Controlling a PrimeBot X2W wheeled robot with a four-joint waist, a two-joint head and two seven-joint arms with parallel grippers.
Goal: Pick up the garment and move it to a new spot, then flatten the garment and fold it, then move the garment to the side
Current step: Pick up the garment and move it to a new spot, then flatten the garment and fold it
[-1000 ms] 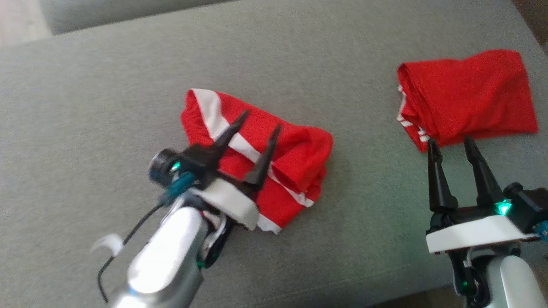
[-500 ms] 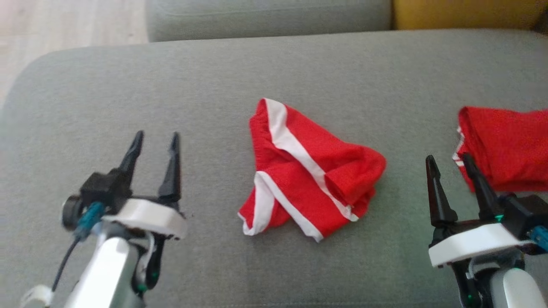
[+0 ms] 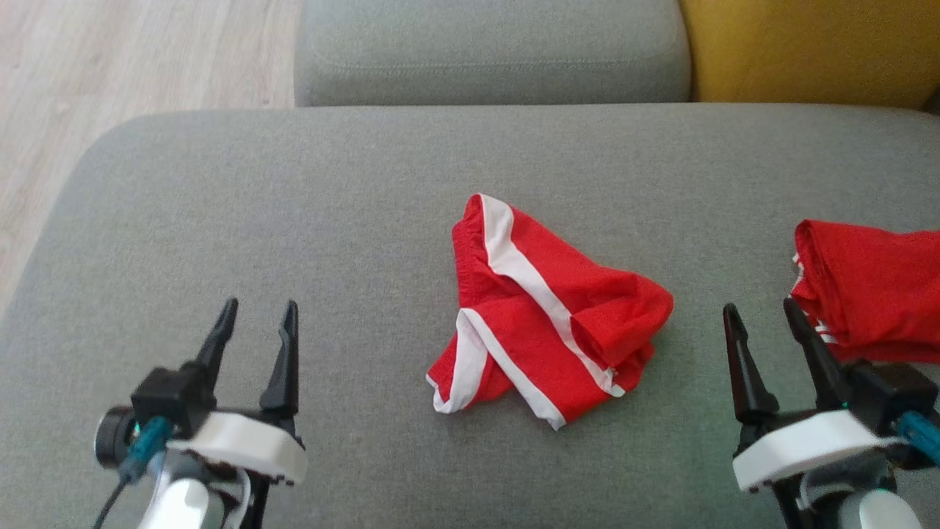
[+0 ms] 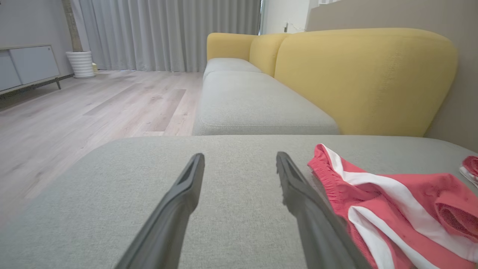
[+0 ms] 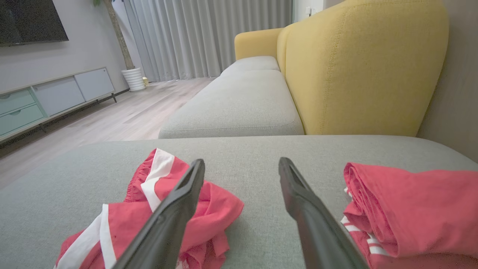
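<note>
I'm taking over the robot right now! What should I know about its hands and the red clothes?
The left gripper is open and empty, left of the red shorts.
The right gripper is open and empty, between the red shorts and the folded red garment.
The red shorts lie crumpled mid-way along the grey cushion, touched by neither gripper.
Done: one garment is folded and set at the right.
Left: flatten the red shorts, fold them, move them aside.

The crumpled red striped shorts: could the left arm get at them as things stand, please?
Probably yes: the left gripper is open, and only bare grey cushion lies between it and the shorts.
</note>
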